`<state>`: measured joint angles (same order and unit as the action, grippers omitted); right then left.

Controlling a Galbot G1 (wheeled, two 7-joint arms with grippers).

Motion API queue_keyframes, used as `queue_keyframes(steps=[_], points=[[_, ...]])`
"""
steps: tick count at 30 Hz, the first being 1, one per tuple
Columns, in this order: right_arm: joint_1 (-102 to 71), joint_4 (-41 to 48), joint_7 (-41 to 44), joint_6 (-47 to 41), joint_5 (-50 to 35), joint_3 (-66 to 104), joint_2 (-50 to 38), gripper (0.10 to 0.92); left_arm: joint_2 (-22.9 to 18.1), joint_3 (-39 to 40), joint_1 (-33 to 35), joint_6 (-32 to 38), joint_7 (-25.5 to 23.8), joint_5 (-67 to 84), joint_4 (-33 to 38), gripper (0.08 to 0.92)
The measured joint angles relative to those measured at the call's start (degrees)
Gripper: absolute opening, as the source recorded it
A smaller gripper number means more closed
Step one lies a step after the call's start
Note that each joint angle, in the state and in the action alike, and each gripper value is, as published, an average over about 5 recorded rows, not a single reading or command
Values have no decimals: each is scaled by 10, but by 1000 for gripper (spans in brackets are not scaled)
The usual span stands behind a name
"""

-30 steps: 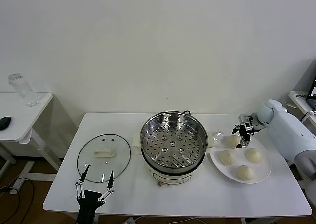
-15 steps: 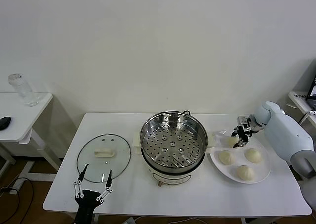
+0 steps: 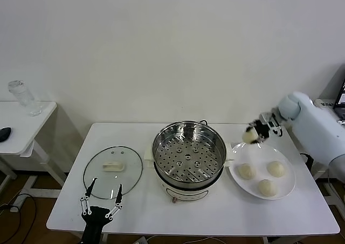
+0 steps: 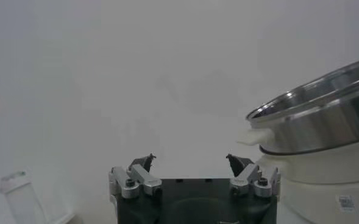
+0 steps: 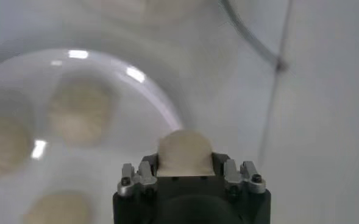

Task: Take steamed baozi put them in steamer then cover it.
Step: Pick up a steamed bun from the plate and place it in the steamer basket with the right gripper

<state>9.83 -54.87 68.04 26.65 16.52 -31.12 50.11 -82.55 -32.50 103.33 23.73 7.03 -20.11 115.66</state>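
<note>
So we see the right gripper at the right of the head frame, raised above the far left rim of the white plate, clamped on one baozi. That bun sits between the fingers, off the plate, just right of the steamer. In the right wrist view the held baozi fills the gap between the jaws, pale cream, smooth, rounded top.

Three more baozi lie on the plate, lower right of the head frame: one left, one right, one near the front. All round, cream-white, apart from each other.

We see the steamer at centre, shiny steel, perforated floor bare, on a white base. Cover lies flat on the table, lower left, clear glass with cream handle, well apart from the right gripper.

Left gripper hangs at the bottom left edge, just in front of the cover, fingers spread wide, holding nothing.
</note>
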Motion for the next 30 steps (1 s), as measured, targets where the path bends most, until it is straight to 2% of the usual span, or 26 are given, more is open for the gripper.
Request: queue_keyframes(steps=[7, 15, 22, 30], points=[[63, -102, 1, 81, -18, -58, 18, 619, 0, -2, 0, 0, 0, 0, 2, 823], [86, -193, 3, 132, -7, -117, 41, 628, 0, -1, 0, 1, 0, 0, 4, 823], [65, -210, 6, 159, 35, -130, 71, 628, 2, 0, 0, 3, 0, 1, 6, 823], [32, -185, 10, 179, 90, -124, 110, 628, 2, -4, 0, 5, 1, 1, 7, 823]])
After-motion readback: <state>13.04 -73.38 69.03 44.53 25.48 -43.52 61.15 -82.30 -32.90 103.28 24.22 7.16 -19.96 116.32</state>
